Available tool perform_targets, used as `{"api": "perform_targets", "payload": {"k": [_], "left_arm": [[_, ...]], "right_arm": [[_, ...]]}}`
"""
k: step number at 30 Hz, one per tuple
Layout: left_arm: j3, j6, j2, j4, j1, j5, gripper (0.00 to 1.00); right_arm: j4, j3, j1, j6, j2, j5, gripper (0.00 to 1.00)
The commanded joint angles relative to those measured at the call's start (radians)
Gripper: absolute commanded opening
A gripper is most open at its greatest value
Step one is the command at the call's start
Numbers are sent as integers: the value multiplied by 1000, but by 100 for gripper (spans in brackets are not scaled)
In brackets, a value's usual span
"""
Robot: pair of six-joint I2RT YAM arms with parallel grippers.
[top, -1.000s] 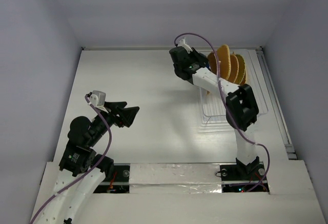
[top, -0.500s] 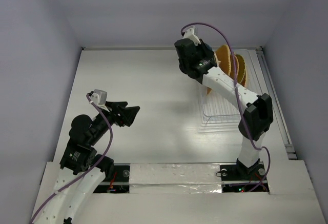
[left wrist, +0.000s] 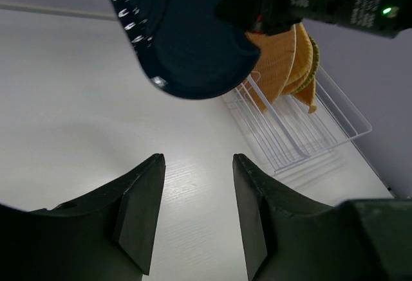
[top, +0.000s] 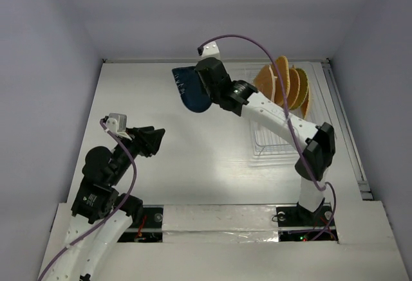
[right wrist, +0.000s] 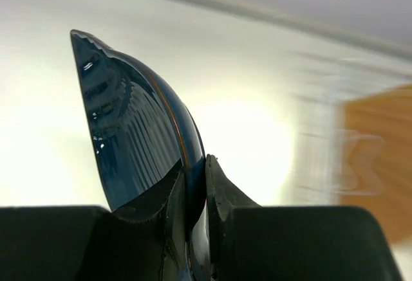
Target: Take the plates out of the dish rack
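The right gripper [right wrist: 194,175] pinches the dark blue plate [top: 191,90] by its rim. The plate juts out beyond the fingertips, in the air over the table [top: 148,101] and clear of the dish rack [top: 277,146]. The rack lies off to the right in that wrist's view, with the orange plates [top: 283,85] upright in it. The left gripper [left wrist: 197,162], fingers parted with nothing between them, faces the plate. The plate hangs ahead of and above its fingertips, well apart, broad face toward it. Only the right arm has the plate, so handing it over to the left gripper looks like the coming move.
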Motion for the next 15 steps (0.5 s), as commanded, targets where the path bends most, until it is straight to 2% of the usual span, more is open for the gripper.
{"api": "perform_targets", "payload": {"k": [1,8,15], "left_arm": [[49,22,0,23,2,-36,43],[74,45,10,0,2,-85,42],[45,30,16,15,2,-71,43]], "right_arm": [[226,69,-9,228,65,-242,0],[422,123,-9,434,259,-457,0],[556,166,-9,636,429,-576,0]]}}
